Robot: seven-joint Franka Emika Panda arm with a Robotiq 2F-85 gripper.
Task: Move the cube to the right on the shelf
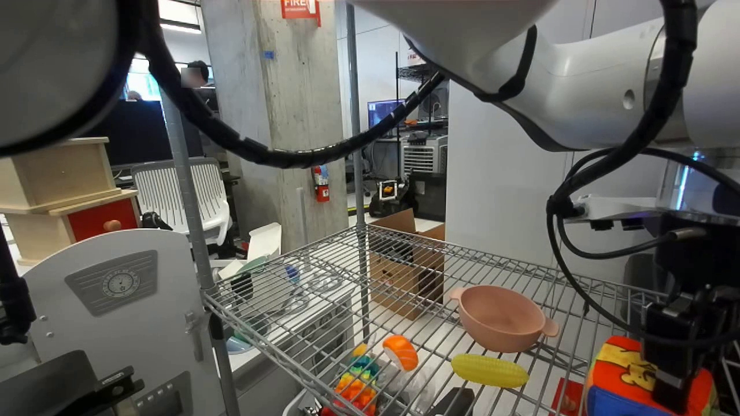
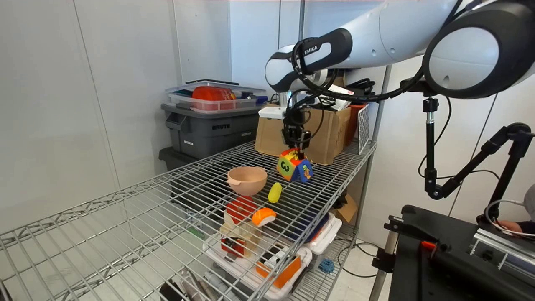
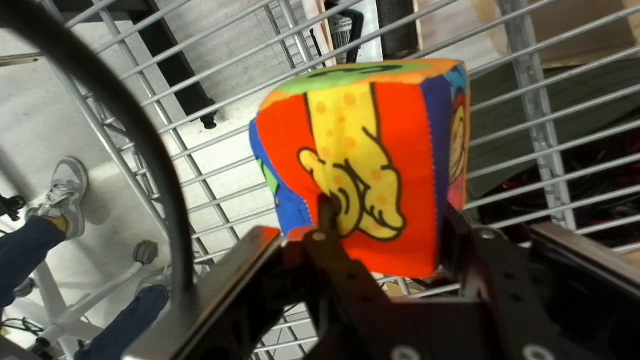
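Note:
The cube point(image 1: 618, 370) is a soft block with red, yellow, blue, orange and green faces. It shows at the lower right of an exterior view, near the middle in an exterior view point(image 2: 288, 166), and large in the wrist view point(image 3: 360, 150). My gripper point(image 3: 390, 215) has one finger pressed into the red face, denting it, and the other against the purple edge side. The gripper points down onto the cube in both exterior views point(image 1: 670, 381) point(image 2: 301, 151). The cube looks tilted; I cannot tell whether it touches the wires. The wire shelf point(image 2: 334, 195) lies beneath it.
A pink bowl point(image 2: 247, 180), a yellow corn toy point(image 2: 274, 192) and an orange sushi toy point(image 2: 263, 217) sit on the shelf beside the cube. Cardboard boxes point(image 2: 330, 138) stand at the shelf's far end. A chrome post point(image 1: 359, 173) rises at a shelf corner.

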